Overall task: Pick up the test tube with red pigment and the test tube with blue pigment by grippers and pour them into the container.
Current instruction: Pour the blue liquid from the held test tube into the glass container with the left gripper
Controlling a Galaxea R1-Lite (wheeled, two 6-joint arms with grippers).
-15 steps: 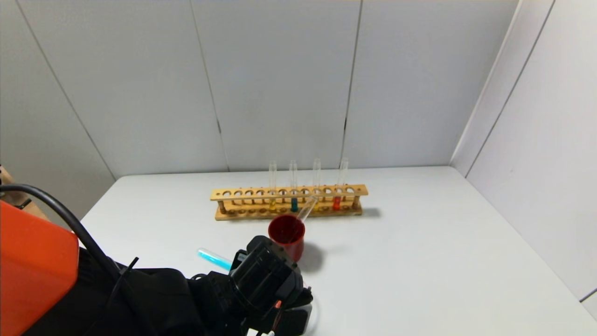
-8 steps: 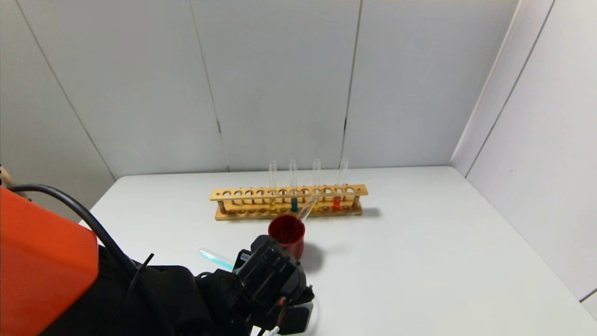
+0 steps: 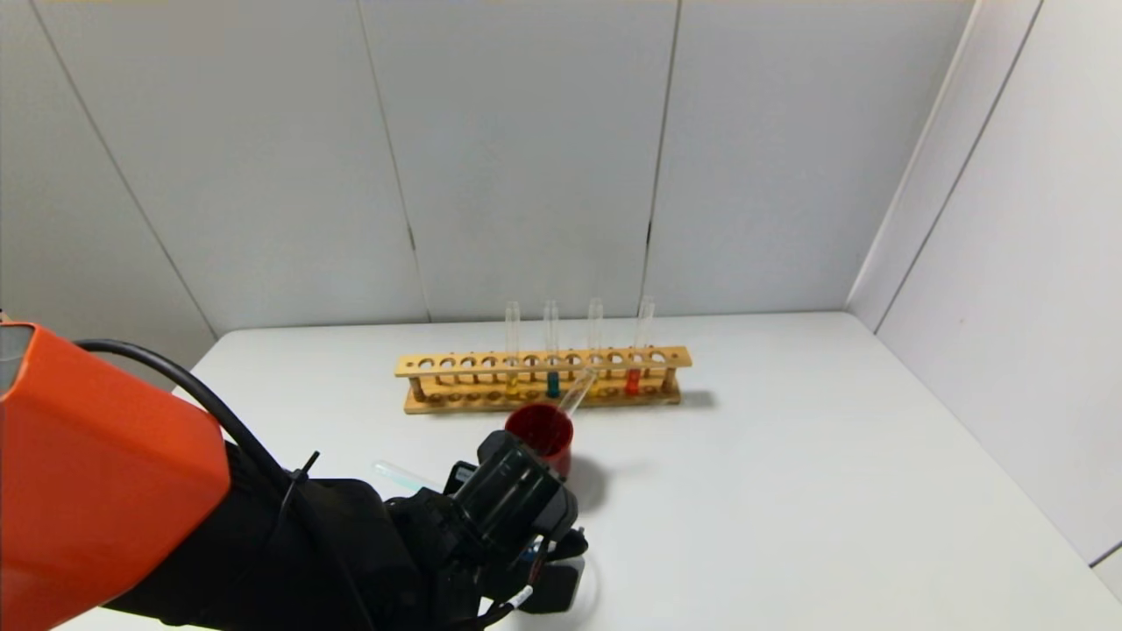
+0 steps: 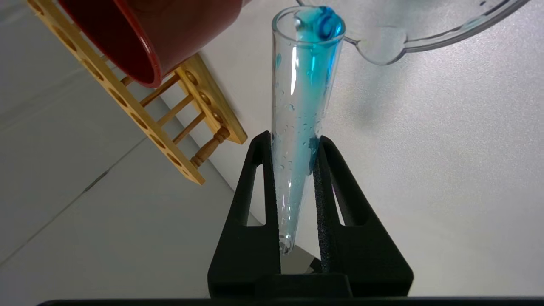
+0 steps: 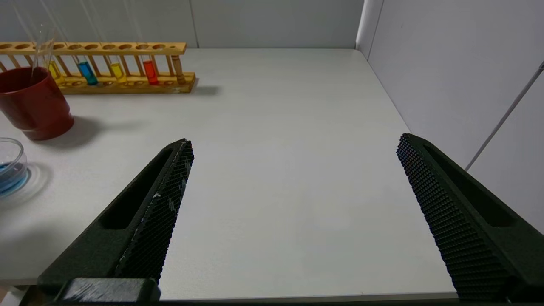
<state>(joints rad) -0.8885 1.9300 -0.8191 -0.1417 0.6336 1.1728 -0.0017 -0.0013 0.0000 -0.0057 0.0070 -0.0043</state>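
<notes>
Even, bright light over my bench, soft shadows only.

The light falls from above and a little from the left: the red cup (image 3: 542, 438) throws a soft grey shadow to its right on the white table (image 3: 789, 456), and the wooden rack (image 3: 543, 379) leaves a small dark patch past its right end. My wall panels are evenly lit, without hot spots. In my left wrist view the tube with blue pigment (image 4: 304, 106) carries a thin white glare streak and clear droplets, while the table behind it looks grainy. In my right wrist view my own finger pads (image 5: 165, 212) are crisp, and the container (image 5: 10, 170) casts a faint ring of shadow.
</notes>
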